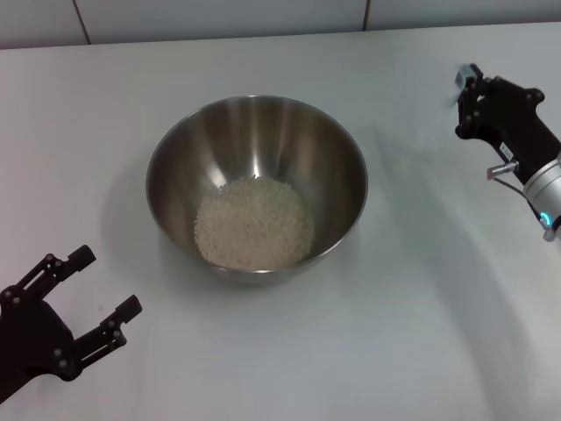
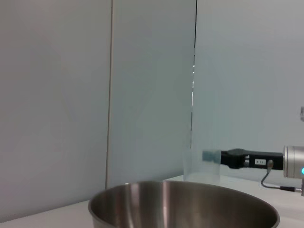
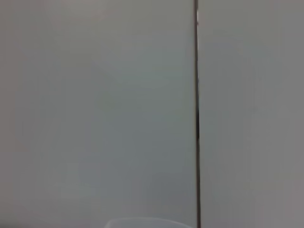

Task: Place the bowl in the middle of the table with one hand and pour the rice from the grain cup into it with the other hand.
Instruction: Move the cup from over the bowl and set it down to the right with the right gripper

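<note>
On the white tabletop (image 1: 421,351), the bowl (image 1: 175,167) sits in the middle holding the rice (image 1: 253,223). The left end effector (image 1: 96,291) rests just near-left of it, fingers apart. The right end effector (image 1: 462,95), far right of it, touches the clear grain cup (image 2: 202,167); its fingers are shut on the cup's thin edge.

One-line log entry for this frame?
rice: in bowl | bowl: mid-table | cup: at right gripper, looks empty | left gripper: open, near bowl, holding nothing
</note>
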